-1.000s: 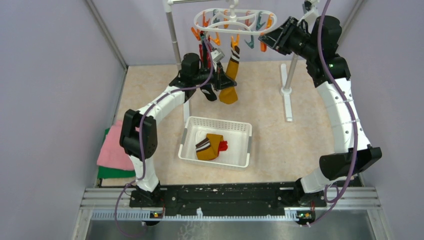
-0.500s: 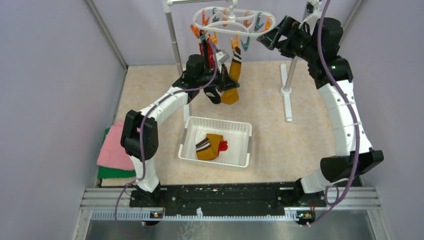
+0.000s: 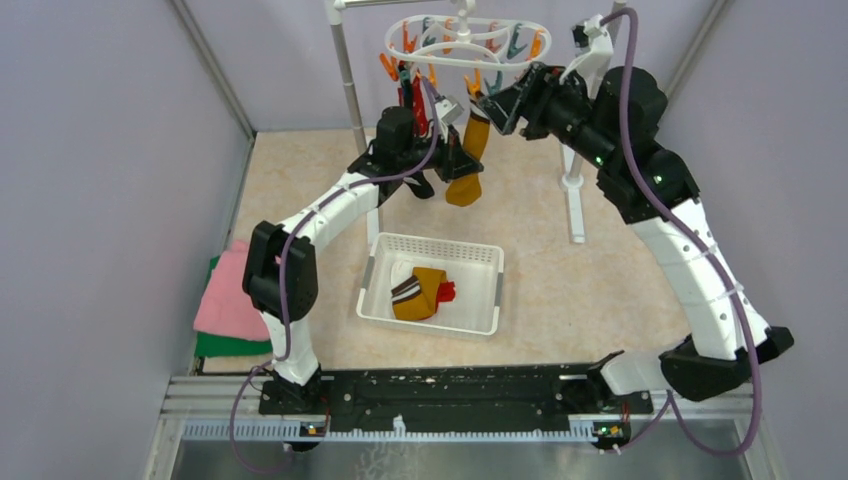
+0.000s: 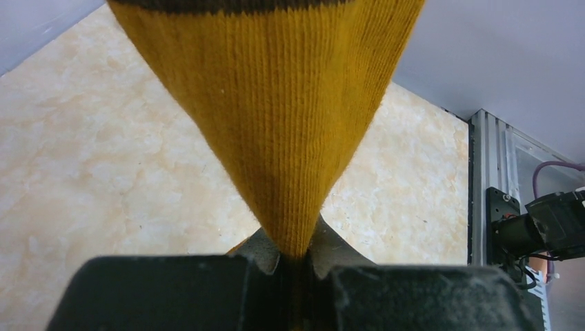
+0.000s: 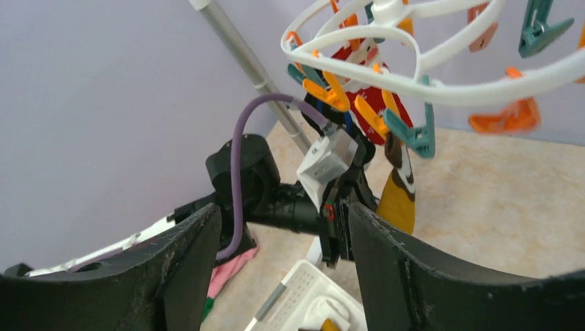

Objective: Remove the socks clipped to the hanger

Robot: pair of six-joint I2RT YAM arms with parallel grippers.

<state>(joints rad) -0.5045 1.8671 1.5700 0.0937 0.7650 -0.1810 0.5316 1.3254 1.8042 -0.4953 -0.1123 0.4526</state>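
My left pincer (image 4: 293, 265) is clamped tight on the mustard sock (image 4: 276, 124), the knit squeezed to a thin fold between the two pads. From that pinch the sock widens upward; in the overhead view it hangs from the hanger (image 3: 530, 27), with the foot (image 3: 465, 188) dangling below the pincer (image 3: 455, 160). Its striped cuff (image 5: 399, 153) sits at the clips under the white ring (image 5: 483, 89), though I cannot tell which clip grips it. Red socks (image 5: 365, 96) hang just behind it.

Since a second ago the left grip has stayed put on that sock. My right arm has swung in from the ring's right end, and its pincer (image 3: 500, 108) now sits just beside the sock's top.

The right pincer (image 5: 281, 214) stands wide, with nothing between its fingers (image 5: 386, 262) and nothing touching them.

Further out, the white basket (image 3: 440, 243) rests on the surface below, holding another mustard sock (image 3: 420, 292).
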